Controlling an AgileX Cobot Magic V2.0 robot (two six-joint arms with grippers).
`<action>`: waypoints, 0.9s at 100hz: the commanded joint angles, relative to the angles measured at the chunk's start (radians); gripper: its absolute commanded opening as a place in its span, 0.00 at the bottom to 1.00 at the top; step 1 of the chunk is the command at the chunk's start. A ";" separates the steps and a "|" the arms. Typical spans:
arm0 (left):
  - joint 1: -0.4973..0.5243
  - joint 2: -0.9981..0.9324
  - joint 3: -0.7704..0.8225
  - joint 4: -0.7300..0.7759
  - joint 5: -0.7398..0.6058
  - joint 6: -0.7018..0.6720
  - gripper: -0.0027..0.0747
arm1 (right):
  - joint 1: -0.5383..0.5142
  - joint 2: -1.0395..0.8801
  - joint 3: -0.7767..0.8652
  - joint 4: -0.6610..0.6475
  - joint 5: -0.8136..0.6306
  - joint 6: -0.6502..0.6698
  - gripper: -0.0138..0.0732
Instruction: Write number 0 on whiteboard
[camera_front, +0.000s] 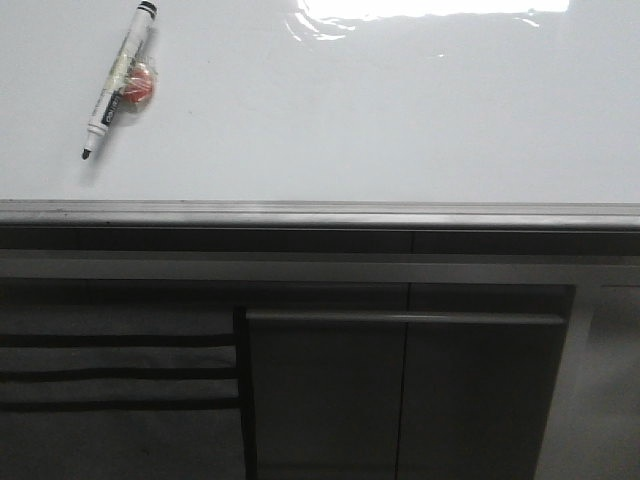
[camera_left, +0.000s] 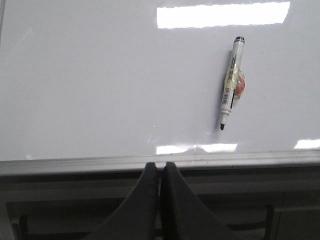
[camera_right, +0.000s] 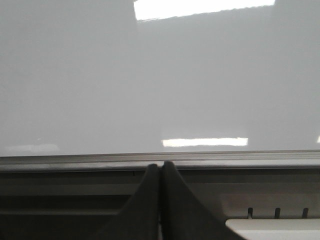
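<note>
The whiteboard (camera_front: 380, 120) lies flat and bare; no number 0 shows on it. An uncapped marker pen (camera_front: 118, 80) with an orange-red lump taped to its side lies at the board's far left, its tip toward the near edge. It also shows in the left wrist view (camera_left: 231, 82). My left gripper (camera_left: 159, 166) is shut and empty, held back at the board's grey metal edge strip (camera_left: 75, 164), short of the pen. My right gripper (camera_right: 160, 165) is shut and empty at the same edge (camera_right: 240, 157). Neither arm shows in the front view.
Dark grey cabinet panels (camera_front: 400, 390) and a rail lie below the board's near edge. Bright glare (camera_front: 420, 12) sits at the board's far side. A light grey slotted part (camera_right: 272, 227) shows below the edge in the right wrist view.
</note>
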 joint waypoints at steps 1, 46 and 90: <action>0.002 -0.023 0.010 -0.044 -0.127 -0.003 0.01 | -0.007 -0.021 -0.004 0.008 -0.091 -0.007 0.08; 0.002 0.168 -0.425 0.009 0.217 -0.003 0.01 | -0.007 0.152 -0.481 0.016 0.376 -0.103 0.08; 0.002 0.437 -0.575 0.007 0.320 -0.002 0.01 | -0.007 0.416 -0.671 0.060 0.555 -0.114 0.08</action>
